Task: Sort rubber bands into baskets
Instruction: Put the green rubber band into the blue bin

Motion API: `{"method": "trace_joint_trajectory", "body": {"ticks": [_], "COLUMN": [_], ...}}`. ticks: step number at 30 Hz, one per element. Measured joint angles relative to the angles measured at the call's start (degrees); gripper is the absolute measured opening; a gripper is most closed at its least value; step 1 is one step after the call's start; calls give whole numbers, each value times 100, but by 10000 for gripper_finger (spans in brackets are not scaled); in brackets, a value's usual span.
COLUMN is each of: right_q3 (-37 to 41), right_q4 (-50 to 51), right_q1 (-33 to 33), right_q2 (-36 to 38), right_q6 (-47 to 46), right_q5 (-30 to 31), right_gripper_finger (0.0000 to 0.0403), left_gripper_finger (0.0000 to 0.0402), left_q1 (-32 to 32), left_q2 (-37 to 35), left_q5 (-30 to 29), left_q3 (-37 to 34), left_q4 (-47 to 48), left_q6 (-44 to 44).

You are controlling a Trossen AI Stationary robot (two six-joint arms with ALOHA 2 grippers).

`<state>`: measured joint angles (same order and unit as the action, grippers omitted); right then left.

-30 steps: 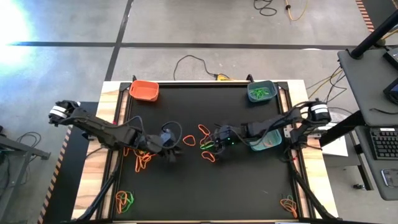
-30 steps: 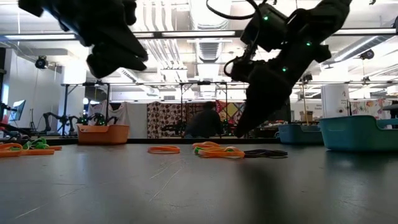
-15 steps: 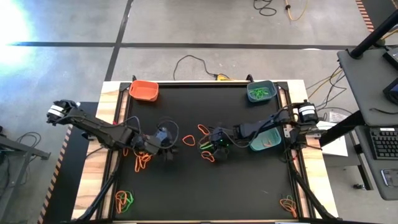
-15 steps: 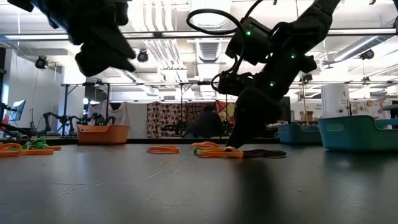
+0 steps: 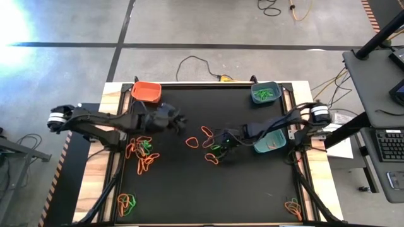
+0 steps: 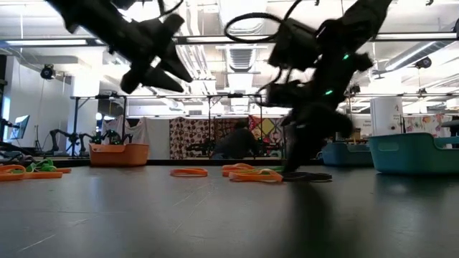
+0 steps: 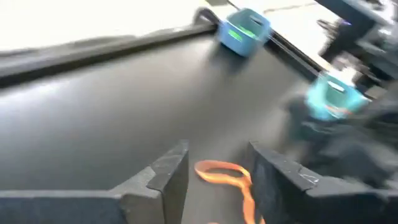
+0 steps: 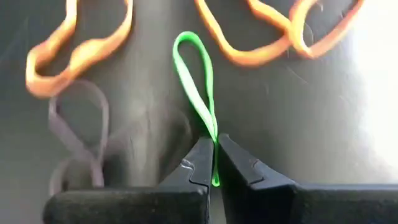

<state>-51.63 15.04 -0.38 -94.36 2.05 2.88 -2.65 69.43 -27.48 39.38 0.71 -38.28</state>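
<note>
Fingers [image 8: 213, 163] of right arm pinch green band [image 8: 198, 87].

Grey concrete floor [image 5: 208, 25], taped lines, bright ceiling lights [image 6: 215, 39]

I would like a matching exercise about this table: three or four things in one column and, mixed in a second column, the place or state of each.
Things:
1. orange basket
2. green rubber band
3. left gripper
4. teal basket

Places or states:
a. open, above the mat
b. far left corner of the mat
c. pinched in the right gripper
d. right edge, beside the right arm

Pairs: 1-b, 2-c, 3-a, 4-d
</note>
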Motion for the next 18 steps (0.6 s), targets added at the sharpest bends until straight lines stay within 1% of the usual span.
{"method": "trace_joint_trajectory", "body": {"ticks": [2, 5, 7, 9, 12, 14, 16, 18], "right_q3": [-14, -27, -11, 38, 199, 299, 316, 316], "right_q4": [113, 487, 779, 989, 1101, 1302, 1428, 1496], "right_q1": [-194, -706, -1154, -1670, -2568, -3180, -3788, -4323], "right_q2": [385, 923, 1214, 1548, 1927, 2030, 2060, 1999], "right_q6": [437, 976, 1148, 1190, 970, 902, 900, 851], "right_q5": [219, 573, 692, 1117, 2215, 2779, 3044, 2952], "right_gripper_finger": [9, 9, 9, 9, 9, 9, 9, 9], "left_gripper_finger": [161, 177, 185, 189, 190, 190, 189, 189], "left_q1": [-245, -608, -862, -1042, -1221, -1315, -1398, -1453], "left_q2": [63, 244, 386, 534, 736, 808, 842, 863], "left_q5": [-331, -814, -845, -843, -571, -130, 467, 806], "left_q3": [0, 0, 0, 0, 0, 0, 6, 28], "left_q4": [-43, -67, -179, -375, -655, -759, -735, -507], "left_q6": [174, 289, 287, 268, 282, 282, 170, -41]}}
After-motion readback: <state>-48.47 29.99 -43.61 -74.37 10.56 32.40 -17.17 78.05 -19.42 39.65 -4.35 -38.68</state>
